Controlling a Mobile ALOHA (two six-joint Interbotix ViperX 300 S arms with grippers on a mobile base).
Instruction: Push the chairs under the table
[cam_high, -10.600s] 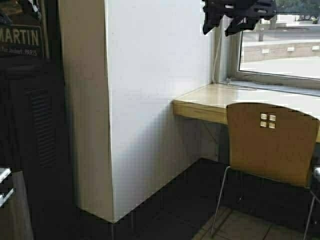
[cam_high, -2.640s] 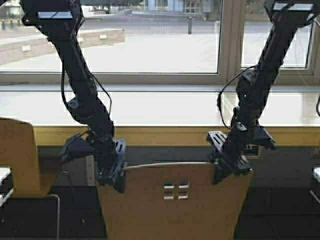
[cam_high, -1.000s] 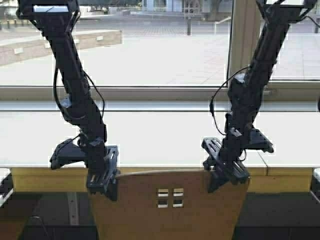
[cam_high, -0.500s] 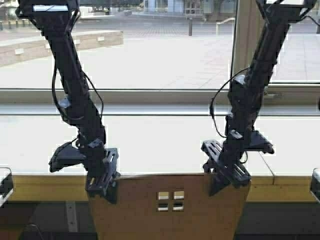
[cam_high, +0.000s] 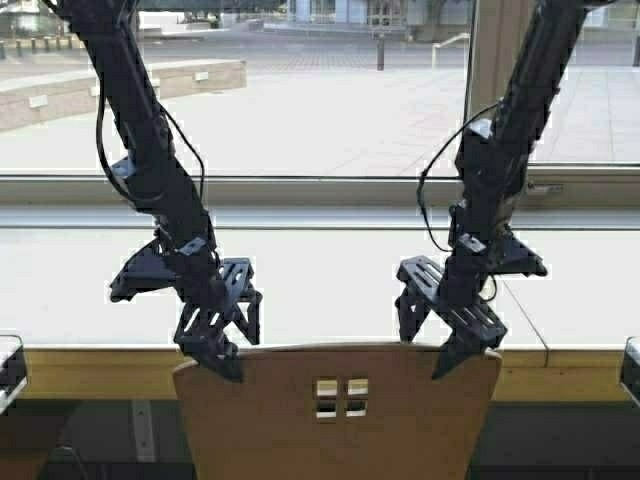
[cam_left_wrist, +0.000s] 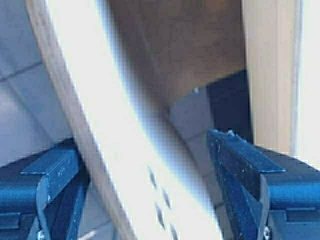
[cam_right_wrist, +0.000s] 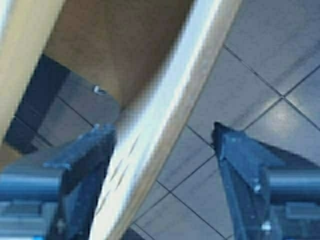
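Observation:
One of the chairs (cam_high: 340, 430), brown with four small square cutouts, stands at the bottom centre, its backrest top level with the tan front edge of the table (cam_high: 90, 372). My left gripper (cam_high: 232, 345) hangs open over the backrest's left top corner, one finger in front and one behind. My right gripper (cam_high: 432, 340) is open the same way over the right corner. In the left wrist view the backrest (cam_left_wrist: 125, 165) runs between the spread fingers (cam_left_wrist: 250, 175) without being clamped. The right wrist view shows the backrest (cam_right_wrist: 165, 100) near one finger (cam_right_wrist: 85, 160), with a wide gap to the other.
A large window with a pale upright frame post (cam_high: 490, 80) runs behind the table's glossy top (cam_high: 330, 290). Grey parts of my own frame sit at the left (cam_high: 10, 365) and right (cam_high: 630, 365) edges. Grey floor tiles (cam_right_wrist: 260, 75) lie under the chair.
Both grippers have opened and let go of the backrest's top corners; both arms have lifted slightly. Before that the robot drove forward, bringing the chair up to the table.

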